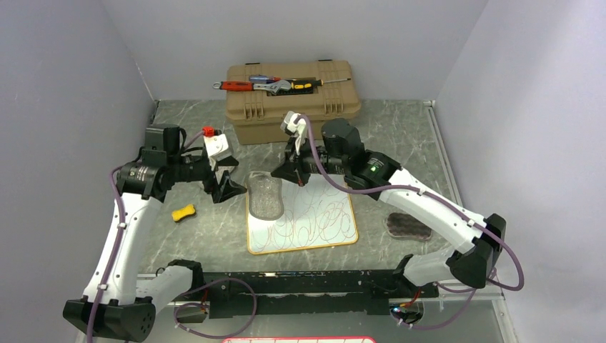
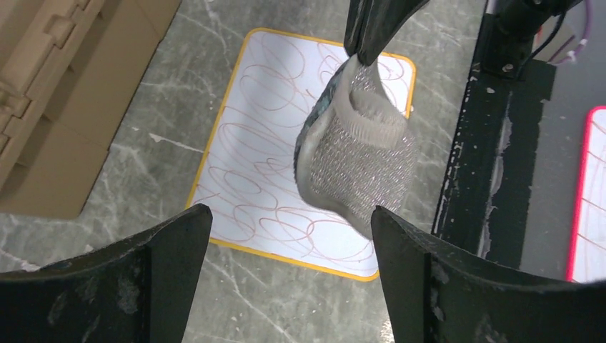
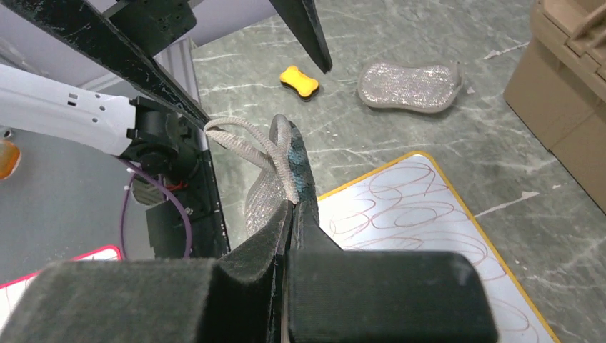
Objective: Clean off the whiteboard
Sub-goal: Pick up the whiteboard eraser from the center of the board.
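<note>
**A:** From above, where does the whiteboard sit?

**B:** The whiteboard (image 1: 314, 221) lies flat in the middle of the counter (image 1: 400, 143), in front of the tan toolbox (image 1: 293, 107). Looping scribbles cover it.

**A:** And the two tools?

**B:** The right tool (image 1: 280, 174) is over the board's far edge. A glittery sponge (image 1: 266, 199) hangs from it at the far left corner. The left tool (image 1: 223, 189) is just beside that corner, released, with nothing in it. A yellow sponge (image 1: 184, 212) lies to the left of the board and a dark pad (image 1: 409, 226) to its right.

**A:** What does the left wrist camera show?

**B:** Its own jaws are spread wide and empty, with the board below them. The sponge dangles over the board, pinched at its top by the right tool's black fingers (image 2: 375, 28). It does not touch the surface. A red-rimmed board (image 2: 593, 186) shows beyond the black frame (image 2: 486, 179).

**A:** And the right wrist camera?

**B:** The jaws are clenched on the sponge's edge, and its strap (image 3: 246, 134) loops up beside them. The whiteboard is at lower right. A silver pad (image 3: 409, 86) lies near the yellow sponge on the counter.
</note>
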You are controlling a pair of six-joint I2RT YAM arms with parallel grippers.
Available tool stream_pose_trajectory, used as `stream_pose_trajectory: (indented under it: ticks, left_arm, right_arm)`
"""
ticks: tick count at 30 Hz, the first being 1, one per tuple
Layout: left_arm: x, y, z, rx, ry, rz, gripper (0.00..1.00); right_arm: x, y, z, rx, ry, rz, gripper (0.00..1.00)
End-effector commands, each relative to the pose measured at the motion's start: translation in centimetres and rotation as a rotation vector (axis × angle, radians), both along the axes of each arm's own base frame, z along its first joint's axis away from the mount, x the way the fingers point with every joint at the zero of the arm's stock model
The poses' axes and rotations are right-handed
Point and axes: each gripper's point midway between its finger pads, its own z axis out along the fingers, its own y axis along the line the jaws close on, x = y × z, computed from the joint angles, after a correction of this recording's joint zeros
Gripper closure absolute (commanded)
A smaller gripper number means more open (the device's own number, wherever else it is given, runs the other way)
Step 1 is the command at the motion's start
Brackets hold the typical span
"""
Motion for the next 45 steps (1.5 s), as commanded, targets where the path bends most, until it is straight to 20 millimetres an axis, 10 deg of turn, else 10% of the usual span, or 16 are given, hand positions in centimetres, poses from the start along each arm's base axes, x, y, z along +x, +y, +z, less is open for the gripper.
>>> stream_pose_trajectory:
  ticks: [1, 6, 16, 18, 22, 24, 28, 45]
  left_arm:
    - [-1.9, -1.1, 1.0, -0.073, 0.037, -0.080, 0.13]
    - [-2.3, -1.6, 0.5, -0.094, 0.099, -0.110, 0.24]
    - [-0.7, -1.7, 0.4, -0.074, 0.051, -0.116, 0.89]
    - [0.8, -1.2, 0.3, -0.039, -0.020, -0.072, 0.98]
    - [5.4, 0.7, 0.6, 0.066, -0.295, 0.064, 0.98]
    - [7.5, 1.5, 1.5, 0.111, -0.468, 0.111, 0.99]
    - [9.8, 2.0, 3.9, 0.138, -0.724, 0.161, 0.98]
    - [6.4, -0.5, 5.7, 0.184, -1.059, 0.020, 0.98]
  right_arm:
    - [-0.3, 1.4, 3.3, 0.074, -0.093, 0.017, 1.00]
    - [-0.8, 2.7, 4.0, 0.134, -0.125, 0.014, 1.00]
    - [0.2, 3.4, 3.9, 0.211, -0.068, -0.085, 1.00]
    - [2.0, 2.9, 3.8, 0.232, 0.002, -0.225, 0.74]
    - [3.9, 2.1, 3.5, 0.272, 0.179, -0.425, 0.28]
    - [4.1, 2.0, 3.5, 0.306, 0.266, -0.477, 0.21]
    - [4.0, 2.8, 3.4, 0.405, 0.441, -0.517, 0.19]
    - [4.2, 6.7, 6.4, 0.635, 0.660, -0.408, 0.34]
